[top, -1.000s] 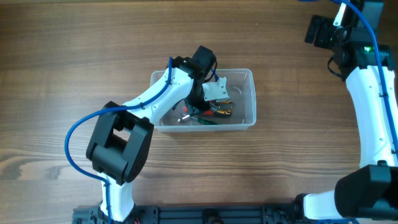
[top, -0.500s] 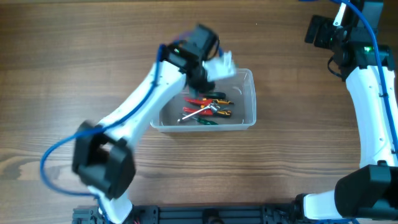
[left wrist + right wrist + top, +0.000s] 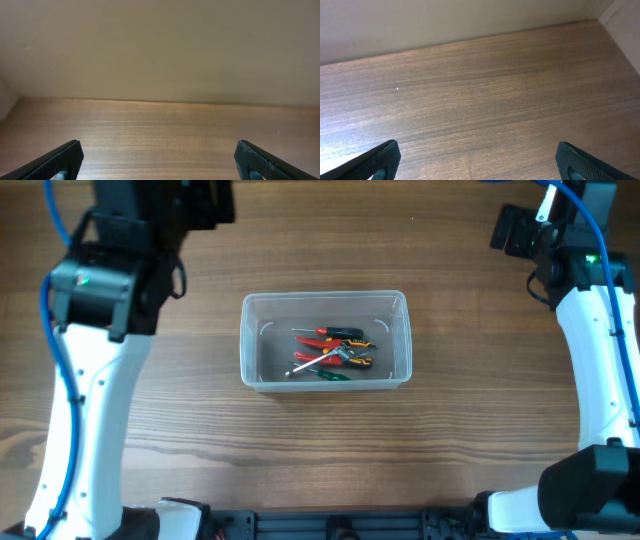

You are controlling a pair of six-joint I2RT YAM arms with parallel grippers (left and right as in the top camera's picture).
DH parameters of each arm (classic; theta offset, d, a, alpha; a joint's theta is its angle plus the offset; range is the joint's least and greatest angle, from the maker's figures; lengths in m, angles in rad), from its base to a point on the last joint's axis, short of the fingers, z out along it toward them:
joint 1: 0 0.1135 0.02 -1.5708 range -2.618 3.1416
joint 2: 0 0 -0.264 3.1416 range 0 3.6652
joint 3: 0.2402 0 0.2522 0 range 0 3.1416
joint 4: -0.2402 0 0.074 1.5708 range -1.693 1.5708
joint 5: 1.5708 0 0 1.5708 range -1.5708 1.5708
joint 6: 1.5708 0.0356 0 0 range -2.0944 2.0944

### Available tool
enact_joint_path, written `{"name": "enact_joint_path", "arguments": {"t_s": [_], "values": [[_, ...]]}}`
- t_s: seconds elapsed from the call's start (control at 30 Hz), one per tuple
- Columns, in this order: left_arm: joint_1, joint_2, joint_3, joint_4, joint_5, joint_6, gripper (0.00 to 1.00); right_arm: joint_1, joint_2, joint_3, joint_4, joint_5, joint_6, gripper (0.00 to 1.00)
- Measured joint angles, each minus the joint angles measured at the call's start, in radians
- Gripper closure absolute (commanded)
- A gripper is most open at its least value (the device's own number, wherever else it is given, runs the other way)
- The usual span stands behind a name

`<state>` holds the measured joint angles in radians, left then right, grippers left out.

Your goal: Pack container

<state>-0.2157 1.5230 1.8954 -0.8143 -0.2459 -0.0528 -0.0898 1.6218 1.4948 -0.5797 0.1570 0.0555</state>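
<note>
Since the earlier overhead frames, the left arm (image 3: 95, 370) has pulled out of the container (image 3: 247, 340) and swung back to the far-left corner of the table (image 3: 450, 460), so the container is now uncovered.

Overhead: the container sits mid-table with a small heap of hand tools (image 3: 332, 352), red and orange handled, on its floor. The right arm (image 3: 600, 350) stands at the right edge, well apart from it. The clear plastic looks light, a little springy in the walls and slick. The thick rim seems the surest place to grip, and the loose tools would likely slide if it tilted.

Left wrist: the left gripper (image 3: 160, 162) has its fingers spread wide with nothing between them. It faces bare wood and a plain wall (image 3: 160, 45), and the container is out of sight, well away.

Right wrist: the right gripper (image 3: 479, 160) is equally wide and empty over bare table, nowhere near the container.
</note>
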Motion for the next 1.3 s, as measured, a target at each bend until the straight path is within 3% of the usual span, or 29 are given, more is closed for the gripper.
{"name": "enact_joint_path", "arguments": {"t_s": [0.3,1.3], "values": [[0.013,-0.011,0.0,-0.02,0.004,-0.069,0.0,0.0,0.0,0.0,0.0,0.0,0.0,0.0],[0.013,-0.045,-0.002,-0.115,0.004,-0.084,0.0,0.0,0.0,0.0,0.0,0.0,0.0,0.0]]}}
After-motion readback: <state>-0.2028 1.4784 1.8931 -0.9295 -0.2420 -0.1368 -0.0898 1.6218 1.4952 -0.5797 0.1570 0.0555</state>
